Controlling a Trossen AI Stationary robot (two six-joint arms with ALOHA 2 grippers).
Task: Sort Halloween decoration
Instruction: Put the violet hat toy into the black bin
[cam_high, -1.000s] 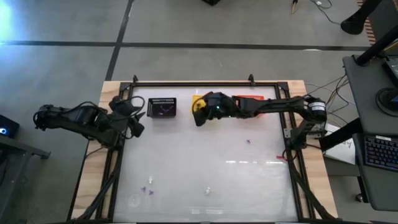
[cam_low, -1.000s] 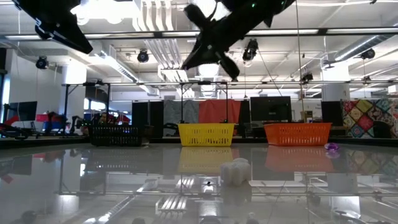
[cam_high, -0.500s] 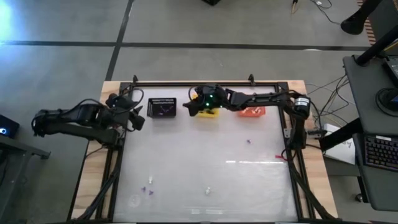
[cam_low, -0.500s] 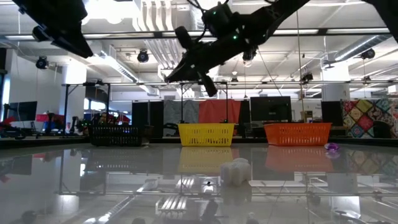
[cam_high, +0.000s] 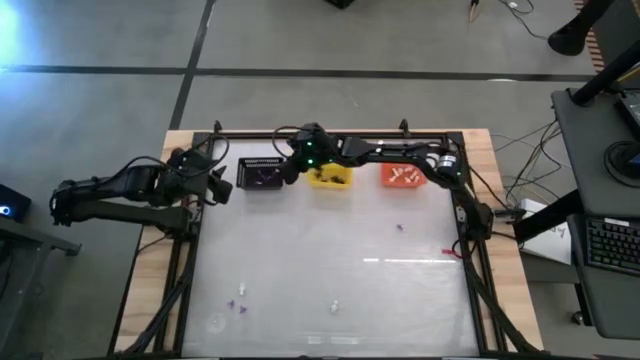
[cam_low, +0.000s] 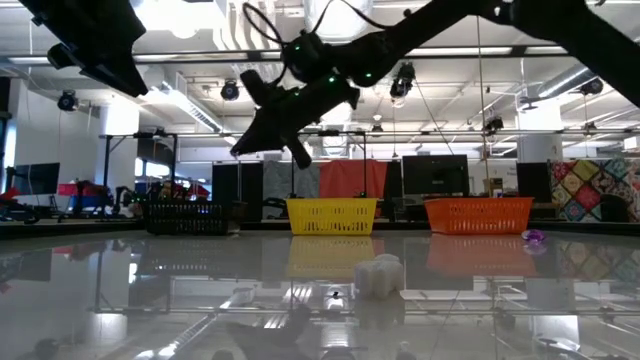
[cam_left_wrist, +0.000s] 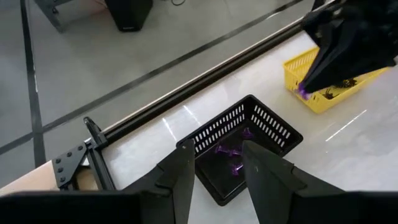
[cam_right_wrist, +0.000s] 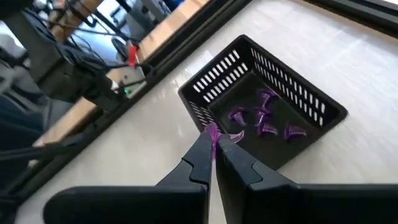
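A black basket (cam_high: 262, 173) with purple trinkets (cam_right_wrist: 261, 118) inside, a yellow basket (cam_high: 330, 177) and an orange basket (cam_high: 403, 177) stand in a row along the far edge. My right gripper (cam_right_wrist: 216, 140) hangs above the black basket's right rim, shut on a small purple trinket (cam_right_wrist: 211, 130). My left gripper (cam_left_wrist: 217, 171) waits open at the table's left edge, pointing at the black basket (cam_left_wrist: 242, 140). Loose trinkets lie on the white table: a purple one (cam_high: 400, 227), a white one (cam_high: 335, 305) and small ones at the near left (cam_high: 241, 300). My right gripper pinches the purple trinket (cam_right_wrist: 211, 130) between the free ends of its two fingers. The fingers slant down and come from the table's right. The trinket is lifted clear of the table, above the black basket's rim (cam_right_wrist: 198, 111).
A black frame rail (cam_high: 330, 133) runs along the far edge behind the baskets. The wide middle of the white table (cam_high: 330, 250) holds only scattered trinkets. In the low view a white trinket (cam_low: 378, 275) and a purple one (cam_low: 533, 237) sit before the baskets.
My right gripper has travelled along the far edge toward the table's left, from over the yellow basket to the black basket's right rim, sinking a little and staying shut on the purple trinket. My left gripper has swung slightly toward the far edge.
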